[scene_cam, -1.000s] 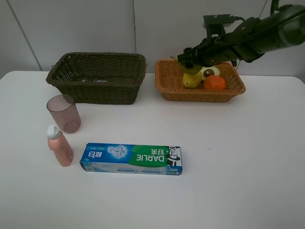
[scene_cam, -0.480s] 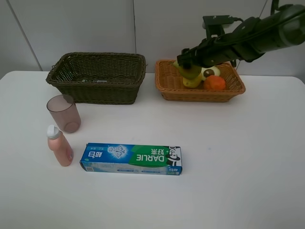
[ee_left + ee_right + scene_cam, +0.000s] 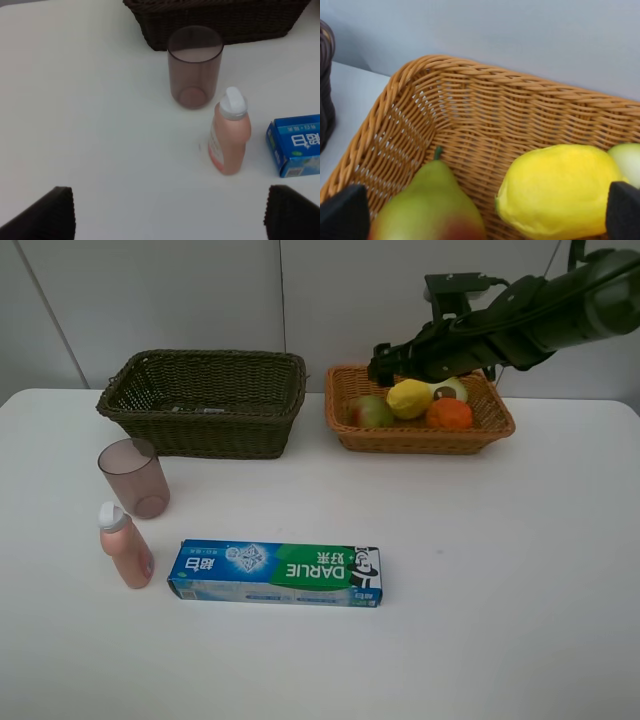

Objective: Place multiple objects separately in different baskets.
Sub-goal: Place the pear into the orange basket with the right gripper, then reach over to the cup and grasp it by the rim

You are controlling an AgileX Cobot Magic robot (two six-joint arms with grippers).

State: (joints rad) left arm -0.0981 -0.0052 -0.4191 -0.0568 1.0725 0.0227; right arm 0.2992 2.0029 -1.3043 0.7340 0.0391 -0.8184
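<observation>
Overhead, the right gripper (image 3: 385, 362) hangs over the tan basket (image 3: 420, 440), where pear (image 3: 368, 411), lemon (image 3: 410, 398), avocado (image 3: 447, 391) and orange (image 3: 449, 414) lie grouped as fruit. Its wrist view shows fingers (image 3: 342, 212) spread wide, gripping nothing. At the left wrist, the left gripper (image 3: 170, 220), equally wide and empty, faces cup (image 3: 194, 67), bottle (image 3: 229, 132) and toothpaste box (image 3: 297, 145), likely bound for the dark basket (image 3: 220, 20).

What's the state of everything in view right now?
Pear: lying in tan basket
Lemon: in tan basket
Avocado: halved, in tan basket
Orange: in tan basket
Dark basket: upright, contents unclear
Cup: upright, empty
Pink bottle: upright, capped
Box: flat, closed
Left gripper: jaws open, empty
Right gripper: jaws open, empty, over tan basket
</observation>
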